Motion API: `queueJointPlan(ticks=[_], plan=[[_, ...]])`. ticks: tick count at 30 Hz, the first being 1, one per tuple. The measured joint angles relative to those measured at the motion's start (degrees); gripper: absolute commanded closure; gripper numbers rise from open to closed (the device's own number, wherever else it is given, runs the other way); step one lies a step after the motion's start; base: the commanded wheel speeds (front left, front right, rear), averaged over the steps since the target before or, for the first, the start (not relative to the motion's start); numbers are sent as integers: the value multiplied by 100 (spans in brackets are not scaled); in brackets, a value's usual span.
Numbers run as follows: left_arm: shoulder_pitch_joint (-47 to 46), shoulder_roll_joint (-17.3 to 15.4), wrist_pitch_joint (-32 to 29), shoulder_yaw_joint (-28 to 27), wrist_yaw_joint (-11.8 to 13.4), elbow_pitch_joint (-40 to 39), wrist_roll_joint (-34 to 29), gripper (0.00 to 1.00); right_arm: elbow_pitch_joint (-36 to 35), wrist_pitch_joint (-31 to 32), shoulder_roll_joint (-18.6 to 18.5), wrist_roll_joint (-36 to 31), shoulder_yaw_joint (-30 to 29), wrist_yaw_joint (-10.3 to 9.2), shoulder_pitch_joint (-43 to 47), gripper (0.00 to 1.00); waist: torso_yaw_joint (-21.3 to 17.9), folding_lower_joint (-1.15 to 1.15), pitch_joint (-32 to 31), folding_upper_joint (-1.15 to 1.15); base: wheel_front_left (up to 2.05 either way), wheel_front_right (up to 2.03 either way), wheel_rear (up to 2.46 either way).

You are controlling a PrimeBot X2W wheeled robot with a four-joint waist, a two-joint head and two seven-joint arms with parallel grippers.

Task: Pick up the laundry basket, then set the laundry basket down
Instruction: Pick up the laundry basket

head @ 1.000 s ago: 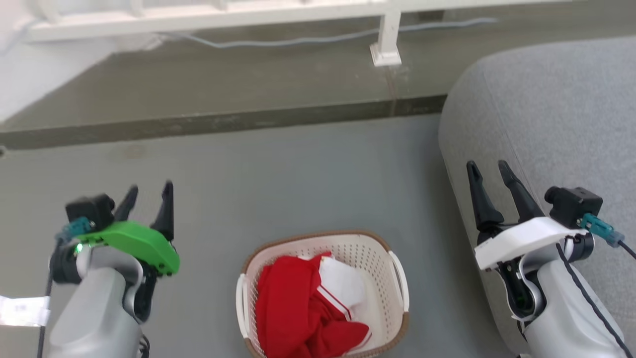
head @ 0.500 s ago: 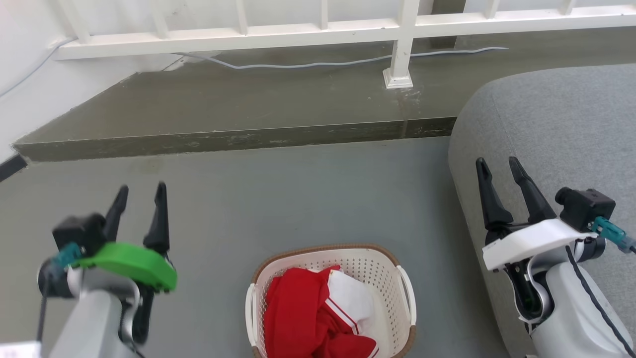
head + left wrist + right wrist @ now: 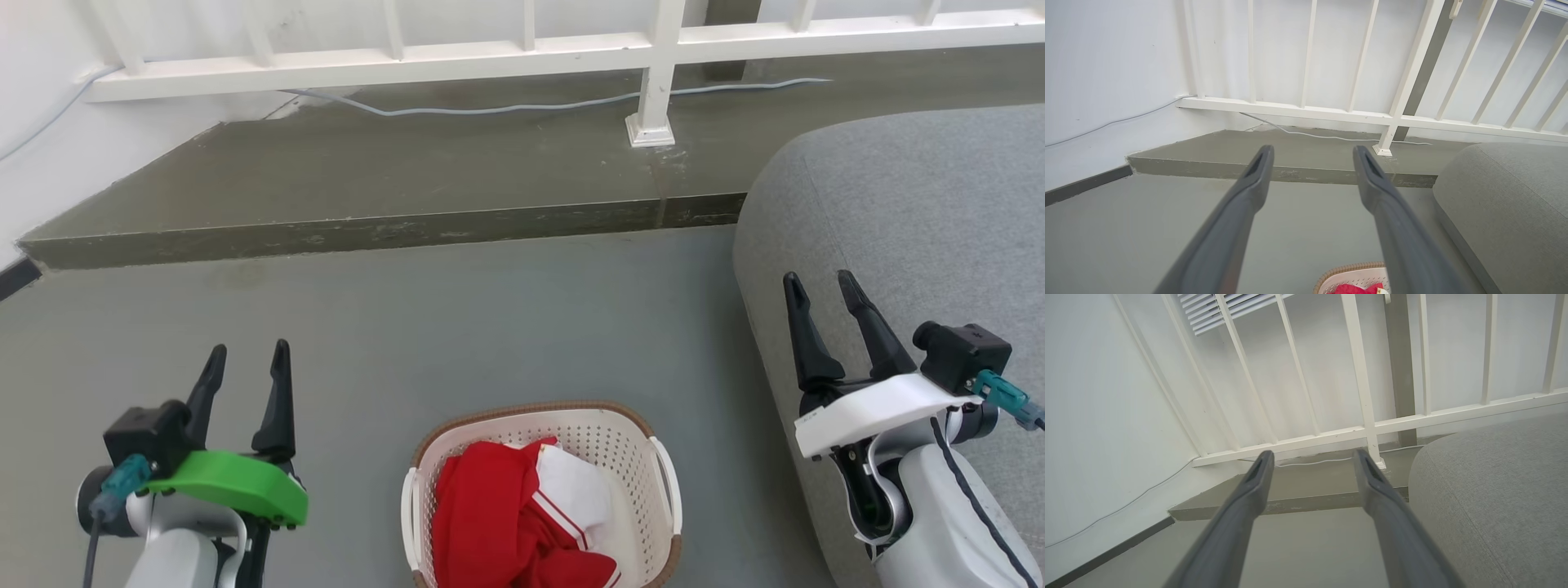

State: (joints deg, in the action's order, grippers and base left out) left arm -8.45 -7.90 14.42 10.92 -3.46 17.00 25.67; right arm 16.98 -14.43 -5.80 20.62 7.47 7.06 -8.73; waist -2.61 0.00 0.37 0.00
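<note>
The laundry basket point(image 3: 645, 457), cream-white and perforated with a brown rim band and white side handles, stands on the grey floor at the bottom middle of the head view, holding red and white clothes. Its far rim point(image 3: 1347, 271) peeks in at the bottom of the left wrist view. My left gripper point(image 3: 249, 359) hovers open to the basket's left, clear of it, with nothing between its fingers point(image 3: 1253, 179). On the other side, my right gripper point(image 3: 820, 286) is open and empty over the sofa's edge, fingers point(image 3: 1257, 477) pointing at the railing.
A grey sofa point(image 3: 898, 212) fills the right side, close to the basket. Ahead, a raised concrete step point(image 3: 392, 188) carries a white railing point(image 3: 653, 82) and a grey cable point(image 3: 506, 106). A white wall point(image 3: 1106, 73) bounds the left.
The head camera tilted up, so more of the step and railing came into view. My left gripper rose slightly and moved a little sideways or back; the right one barely shifted. The basket stays on the floor.
</note>
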Motion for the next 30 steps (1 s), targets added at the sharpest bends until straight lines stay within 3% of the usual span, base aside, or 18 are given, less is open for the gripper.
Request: queueJointPlan(ticks=[18, 30], plan=[[466, 133, 1, -163, -5, -468, -275, 0, -30, 0, 18, -10, 12, 0, 68, 0, -62, 0, 71, 0, 0, 0, 0], [486, 152, 0, -151, -63, -630, -319, 0, -27, 0, -3, -8, -19, 0, 93, 0, -133, 0, 598, 0, 0, 0, 0]])
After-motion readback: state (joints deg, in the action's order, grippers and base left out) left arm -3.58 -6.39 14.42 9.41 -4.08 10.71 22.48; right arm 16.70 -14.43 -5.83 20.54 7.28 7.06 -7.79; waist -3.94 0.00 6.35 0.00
